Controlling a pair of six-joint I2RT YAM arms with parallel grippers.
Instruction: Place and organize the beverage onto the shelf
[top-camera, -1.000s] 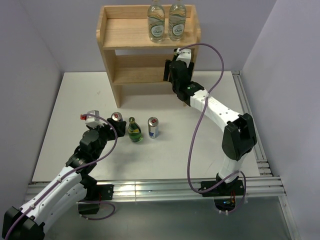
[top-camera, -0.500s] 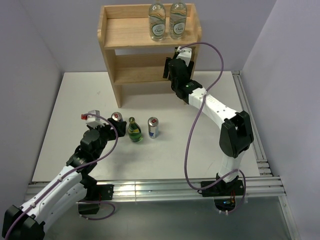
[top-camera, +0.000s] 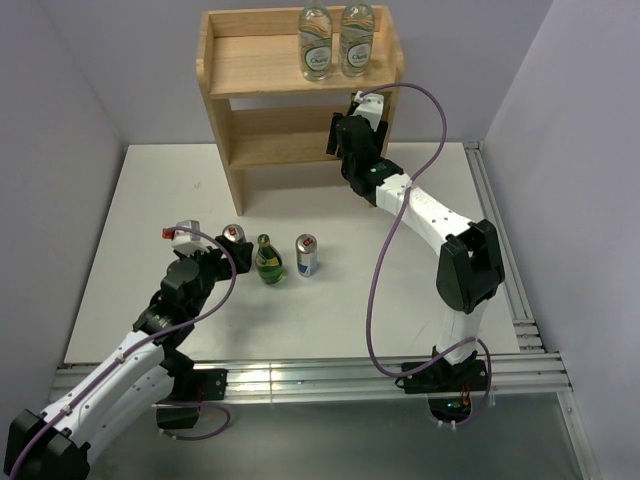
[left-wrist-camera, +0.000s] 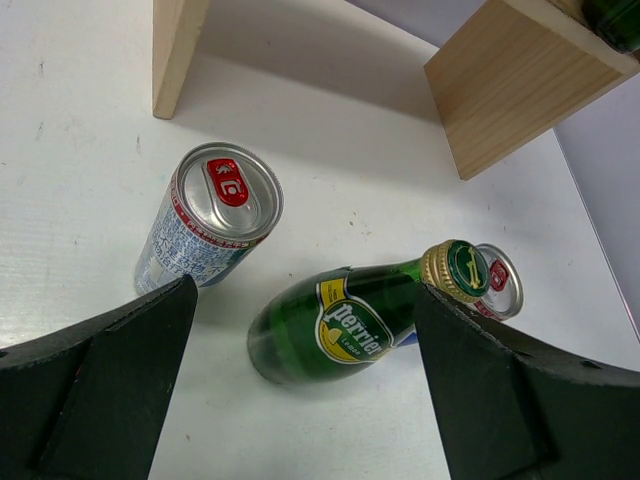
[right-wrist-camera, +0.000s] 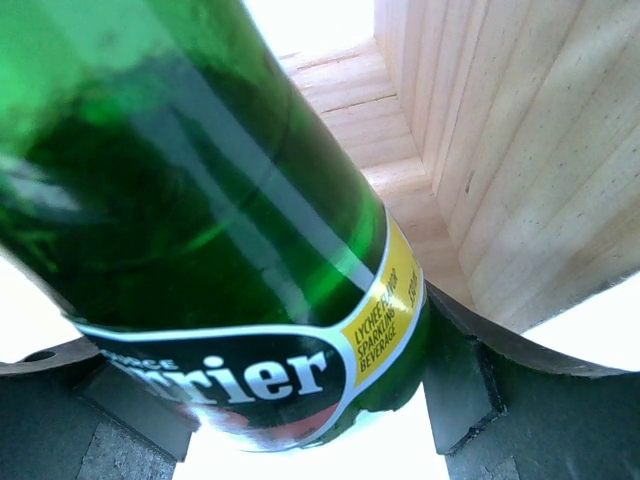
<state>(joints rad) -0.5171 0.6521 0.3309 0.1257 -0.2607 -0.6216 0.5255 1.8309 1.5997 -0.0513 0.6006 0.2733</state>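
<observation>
Now right tool (right-wrist-camera: 290, 425) grips bottle (right-wrist-camera: 200, 200); left tool (left-wrist-camera: 310, 400) gapes.

**Two on top, one at the middle tier, three on the table**

The shelf (top-camera: 260, 75) stands at the far side of the table (top-camera: 150, 200). Two water bottles (top-camera: 315, 48) stand side by side at the right end of its top board. At the middle tier's right end, just beside the side panel, the held bottle (right-wrist-camera: 180, 200) sits between the right gripper's (right-wrist-camera: 270, 400) fingers. Before the shelf runs a row on the table — left can (top-camera: 234, 236), table bottle (top-camera: 268, 262), right can (top-camera: 306, 255) — with the left gripper (left-wrist-camera: 305, 300) at its near-left end.
</observation>
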